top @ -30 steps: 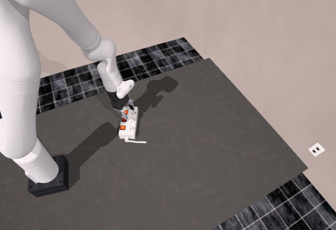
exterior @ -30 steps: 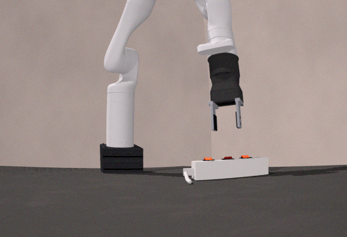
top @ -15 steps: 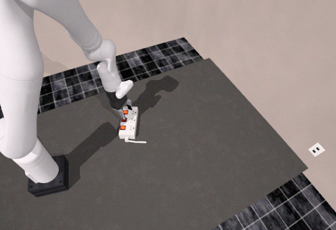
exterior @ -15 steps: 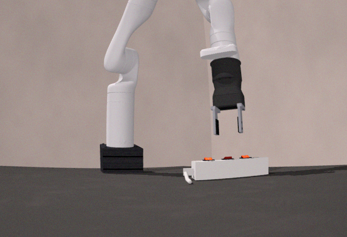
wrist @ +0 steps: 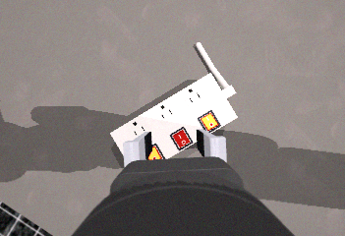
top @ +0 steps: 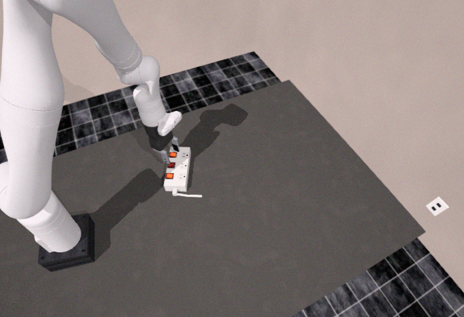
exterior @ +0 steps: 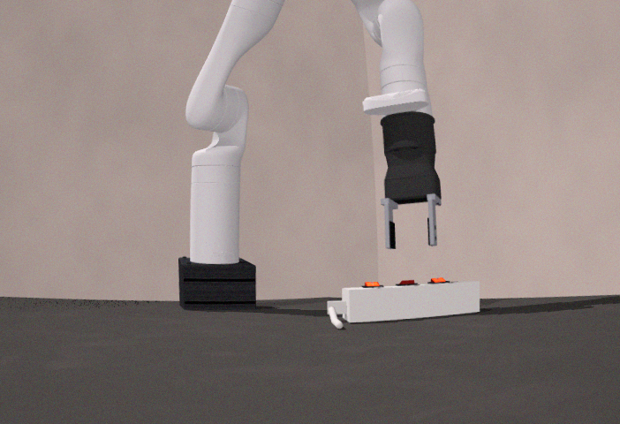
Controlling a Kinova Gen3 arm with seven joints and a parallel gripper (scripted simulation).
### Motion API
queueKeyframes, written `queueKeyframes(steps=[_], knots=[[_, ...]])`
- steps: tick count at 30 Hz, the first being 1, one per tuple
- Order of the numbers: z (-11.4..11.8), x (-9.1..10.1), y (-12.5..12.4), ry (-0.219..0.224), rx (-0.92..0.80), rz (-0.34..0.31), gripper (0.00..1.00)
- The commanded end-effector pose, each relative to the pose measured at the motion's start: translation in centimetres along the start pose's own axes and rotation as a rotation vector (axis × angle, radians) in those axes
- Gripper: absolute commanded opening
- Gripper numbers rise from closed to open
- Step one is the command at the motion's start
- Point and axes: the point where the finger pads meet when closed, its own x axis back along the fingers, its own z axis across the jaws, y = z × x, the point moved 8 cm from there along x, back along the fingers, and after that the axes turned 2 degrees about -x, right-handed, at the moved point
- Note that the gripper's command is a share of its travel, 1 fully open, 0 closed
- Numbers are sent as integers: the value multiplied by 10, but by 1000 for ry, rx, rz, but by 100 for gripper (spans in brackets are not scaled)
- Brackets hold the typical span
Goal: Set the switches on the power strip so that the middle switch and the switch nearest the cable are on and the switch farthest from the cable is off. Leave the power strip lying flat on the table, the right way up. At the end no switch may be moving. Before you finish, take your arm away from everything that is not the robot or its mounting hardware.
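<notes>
one white power strip (exterior: 411, 300) with three switches: two bright orange (wrist: 209, 121) (wrist: 154, 153), one dark red (wrist: 181, 139). one short cable stub (wrist: 210, 65). one robot arm (top: 30, 111) with one claw (exterior: 411, 233). one wall outlet (top: 437, 205).

The white strip (exterior: 411, 301) lies flat below me, cable (top: 188, 194) toward my base. Its end switches (wrist: 209, 121) glow orange; the middle one (wrist: 181, 139) is dark red.

White seven-joint arm (exterior: 215, 200) rises from its base, bends over, wrist pointing straight down. Dark gripper (exterior: 411, 242) hangs vertical, fingers (exterior: 389, 227) spread to max, nothing btwn them, tips in mid-air.
</notes>
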Motion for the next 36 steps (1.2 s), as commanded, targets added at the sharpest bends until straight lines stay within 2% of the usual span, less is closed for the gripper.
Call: queueKeyframes(steps=[1, 36], knots=[[0, -2, 3, 3, 3, -4, 100], [-1, -8, 13, 15, -2, -23, 100]])
